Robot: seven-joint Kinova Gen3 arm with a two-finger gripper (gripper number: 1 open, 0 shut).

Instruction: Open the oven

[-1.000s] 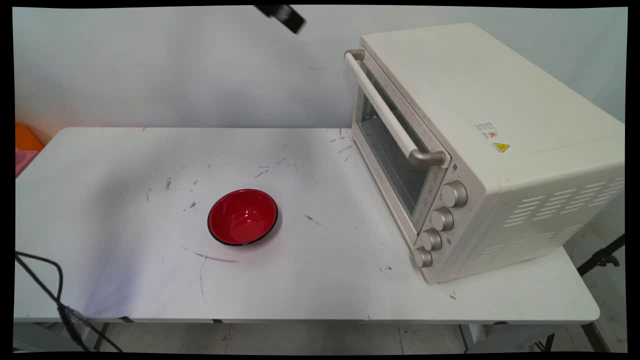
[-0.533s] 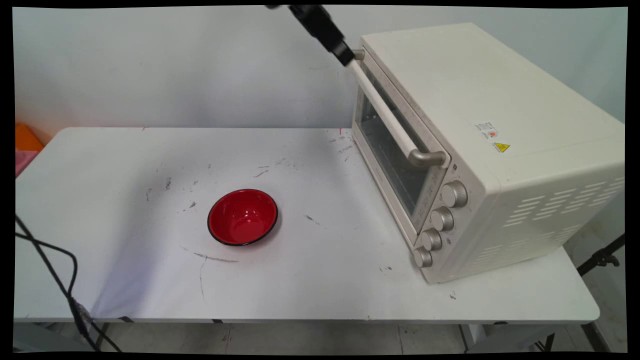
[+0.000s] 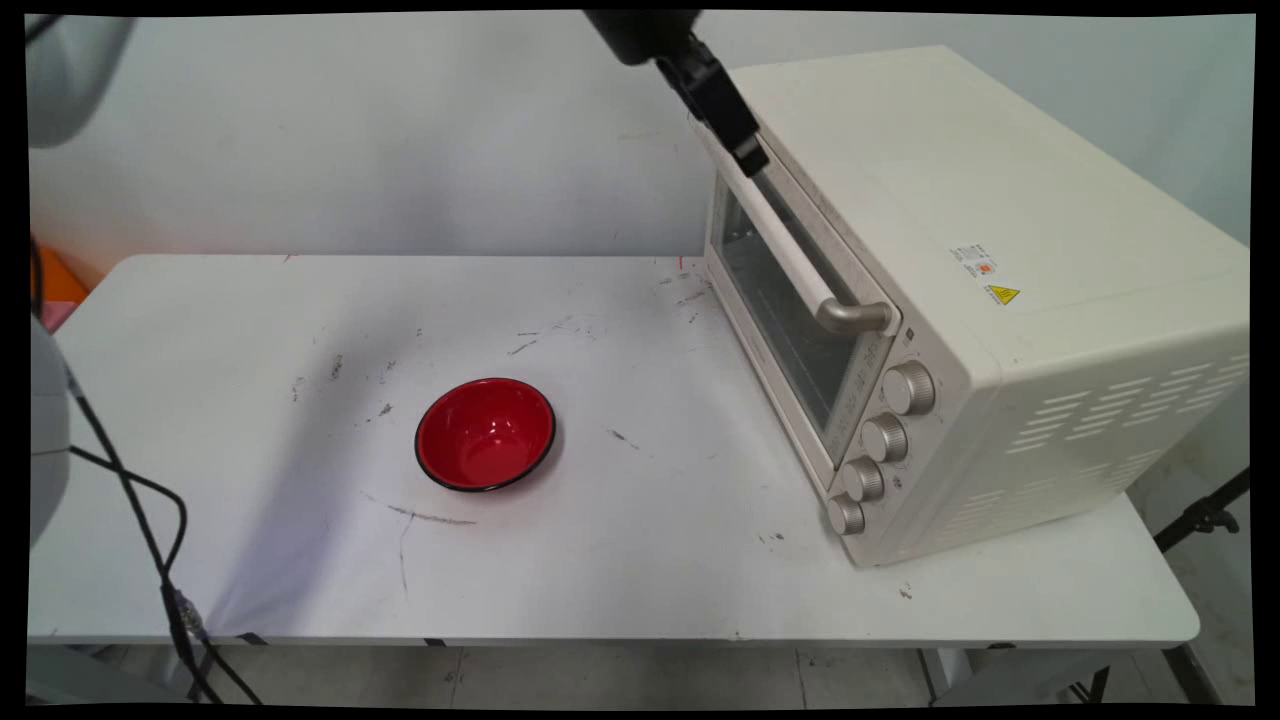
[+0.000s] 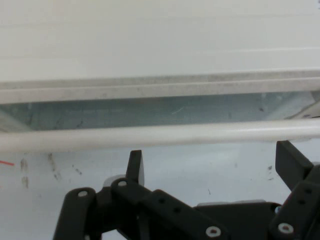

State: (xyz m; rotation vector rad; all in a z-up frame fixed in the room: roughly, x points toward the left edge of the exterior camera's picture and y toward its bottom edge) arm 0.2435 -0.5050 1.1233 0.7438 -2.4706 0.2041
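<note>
Fingers [image 4: 135, 165] spread wide, nothing between them, tips just short of oven door handle [image 4: 160, 135]. Gripper [image 3: 745, 150] lower and further along handle than half second ago, when it sat at handle's far end. Oven [image 3: 1000, 300] cream-white, door shut, glass window, four knobs at near end of front. Red bowl [image 3: 485, 435], black rim, unmoved on worktop [image 3: 620, 560], well left of oven.

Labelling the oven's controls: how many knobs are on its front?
4, in a column on the toaster oven panel right of the glass door: top, second, third, bottom. None looks hidden.
</note>
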